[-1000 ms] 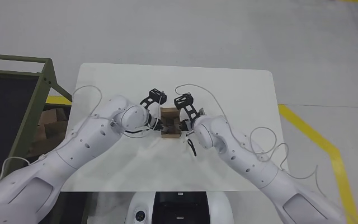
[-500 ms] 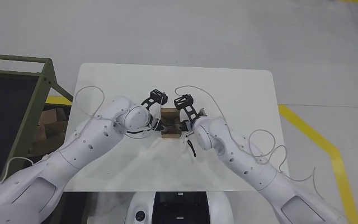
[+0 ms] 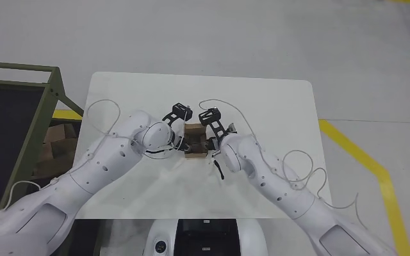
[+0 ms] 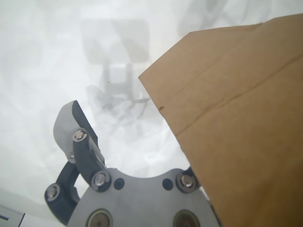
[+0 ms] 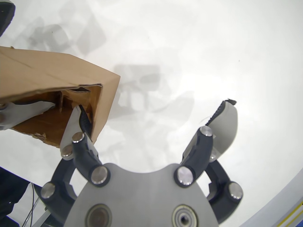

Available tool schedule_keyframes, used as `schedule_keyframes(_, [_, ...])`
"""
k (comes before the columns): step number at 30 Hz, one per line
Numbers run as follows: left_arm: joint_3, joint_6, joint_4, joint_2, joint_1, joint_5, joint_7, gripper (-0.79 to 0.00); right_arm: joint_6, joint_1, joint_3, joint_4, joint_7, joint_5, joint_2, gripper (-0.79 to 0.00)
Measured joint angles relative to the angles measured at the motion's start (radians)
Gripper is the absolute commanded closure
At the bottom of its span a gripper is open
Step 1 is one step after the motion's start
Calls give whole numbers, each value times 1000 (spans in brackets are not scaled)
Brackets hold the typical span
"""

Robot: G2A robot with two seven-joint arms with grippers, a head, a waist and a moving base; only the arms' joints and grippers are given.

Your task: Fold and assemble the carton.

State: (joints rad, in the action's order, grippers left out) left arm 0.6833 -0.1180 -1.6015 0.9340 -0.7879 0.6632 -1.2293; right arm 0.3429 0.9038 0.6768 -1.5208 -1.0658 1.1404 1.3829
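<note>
The white surface (image 3: 275,109) carries a brown carton (image 3: 194,130) at its middle, between the two arms. The right end effector (image 5: 153,106) is spread wide, with one finger (image 5: 78,116) inside the carton's open end. The left end effector (image 4: 142,112) is spread too, one finger hidden behind cardboard.

Both arms have closed in a touch over the past second. In the top view, the left arm's white forearm has slid a little toward the right pincer (image 5: 153,106). The right arm's elbow has drawn in the other way, toward the left pincer (image 4: 142,106). The black mounts on the two wrists now stand slightly nearer each other over the carton (image 3: 195,142) held between the pincers. The loose cable (image 3: 301,168) trailing behind the right pincer has shifted along with its arm.
</note>
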Motion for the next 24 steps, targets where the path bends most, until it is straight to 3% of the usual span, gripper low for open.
schedule_keyframes(15, [81,18,-45,-6,-33,-21,7,-785,-12,47,45,-71,24,63,6,-785])
schedule_keyframes(24, [225,126,-127,-41,-107,-123,24,-785,-35,109,110,-150,28,103,-6,-785])
